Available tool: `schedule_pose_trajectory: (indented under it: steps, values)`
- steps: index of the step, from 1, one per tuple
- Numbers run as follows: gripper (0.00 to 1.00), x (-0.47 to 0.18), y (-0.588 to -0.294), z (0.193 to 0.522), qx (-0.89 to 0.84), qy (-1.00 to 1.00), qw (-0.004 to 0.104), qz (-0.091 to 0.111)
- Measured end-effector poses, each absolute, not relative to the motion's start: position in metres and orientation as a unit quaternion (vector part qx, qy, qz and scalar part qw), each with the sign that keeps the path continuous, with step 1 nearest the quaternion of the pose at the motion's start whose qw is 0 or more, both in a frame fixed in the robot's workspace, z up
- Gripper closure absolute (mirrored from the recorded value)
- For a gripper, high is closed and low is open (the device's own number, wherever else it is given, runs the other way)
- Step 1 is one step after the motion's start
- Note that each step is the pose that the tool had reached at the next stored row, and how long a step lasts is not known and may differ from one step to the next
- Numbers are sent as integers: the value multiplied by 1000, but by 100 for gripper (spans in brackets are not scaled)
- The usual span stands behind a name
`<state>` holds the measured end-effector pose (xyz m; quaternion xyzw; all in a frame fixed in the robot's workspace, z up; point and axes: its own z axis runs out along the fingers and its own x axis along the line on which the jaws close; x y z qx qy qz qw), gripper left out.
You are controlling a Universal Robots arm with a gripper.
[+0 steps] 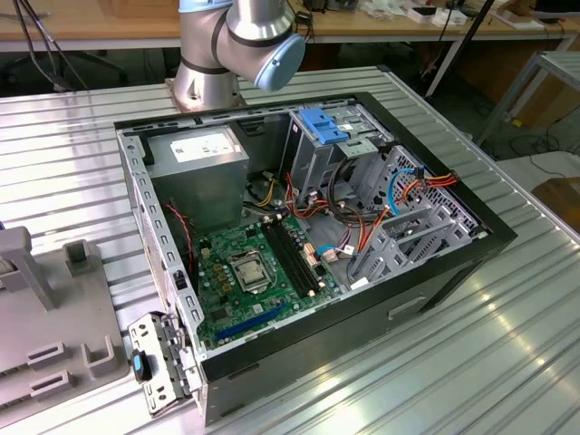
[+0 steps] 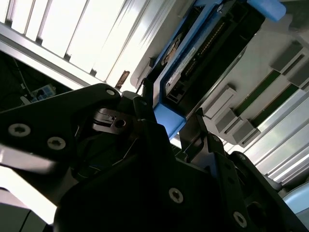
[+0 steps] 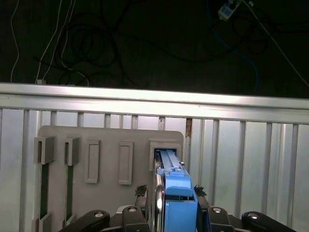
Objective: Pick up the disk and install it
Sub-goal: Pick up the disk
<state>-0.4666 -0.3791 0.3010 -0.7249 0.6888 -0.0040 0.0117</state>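
Disk (image 2: 207, 48): stands on edge in the end slot of a grey slotted holder (image 3: 106, 135), its blue rail toward the arm and its dark body running down into the slot.
Claw (image 3: 171, 200): set astride the near end of the disk, one side against each face. I cannot tell whether it is pressed tight or a shade apart.
Step in hand: by my reckoning, taking the disk out of its holder. It does not look lifted clear.
Doing it well: I would want the grip centred on the disk and square to its flat faces, with both sides bearing evenly so that it does not twist. The pull should run straight along the slot walls, since a tilt there would likely wedge the rail against the holder. Go gently on the rail, as it looks like springy plastic.
Holder: other slots lie beside the disk's, two of them with green strips along them. The holder rests on a ribbed metal bench (image 1: 507, 344).
Computer case (image 1: 489, 231): open on the bench, with the circuit board (image 1: 245, 272) bare and a bay with a blue latch (image 1: 324, 122) at the far end. A grey holder of the same look lies at the exterior view's left of it.
Writing: a pale strip of print runs along the disk's edge in the second wrist view, too fine to make out. The grey power box (image 1: 195, 149) carries a white sticker, and I cannot make out its print either.
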Motion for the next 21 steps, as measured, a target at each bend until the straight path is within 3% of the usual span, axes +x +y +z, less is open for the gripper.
schedule_pose_trajectory:
  steps: [21]
  values:
    - [52,-467,-379,306,-725,689,11,-4]
